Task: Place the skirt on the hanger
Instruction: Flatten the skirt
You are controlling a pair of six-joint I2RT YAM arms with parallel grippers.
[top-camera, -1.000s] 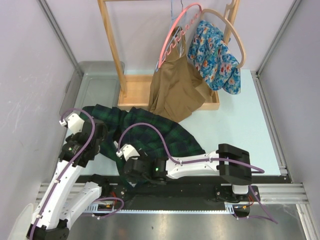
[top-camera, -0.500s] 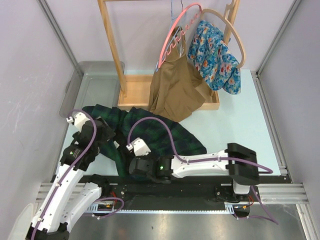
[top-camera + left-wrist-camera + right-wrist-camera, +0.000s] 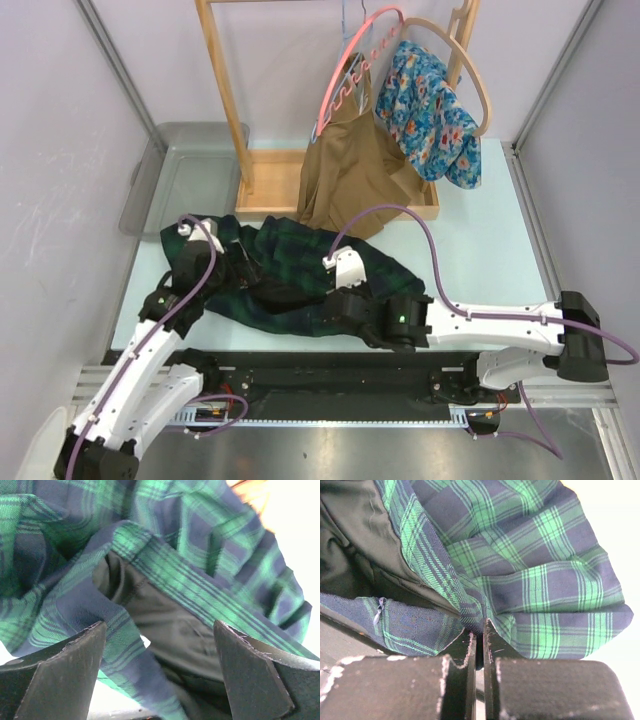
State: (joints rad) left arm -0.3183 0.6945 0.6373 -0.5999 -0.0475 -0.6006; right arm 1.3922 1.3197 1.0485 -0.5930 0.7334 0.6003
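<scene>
Right wrist view shows the right claw (image 3: 479,635) pressed together on a thin fold of the skirt (image 3: 535,575), pinched at its very tips. A zipper and dark lining lie just left of the tips, and plaid pleats fan out beyond and to the right. The left claw (image 3: 159,627) is spread wide, with waistband and lining lying between its fingers, ungripped.

The pinch takes only a slim fold, so on a lift the heavy cloth could slide out, or the waist could bunch shut.

From above, the skirt lies crumpled on the table (image 3: 480,240) between both claws. Its long axis runs from claw to claw, with the waist opening apparently facing the arms and the hem toward the rack (image 3: 222,100) and pink hanger (image 3: 333,80), well beyond.
</scene>
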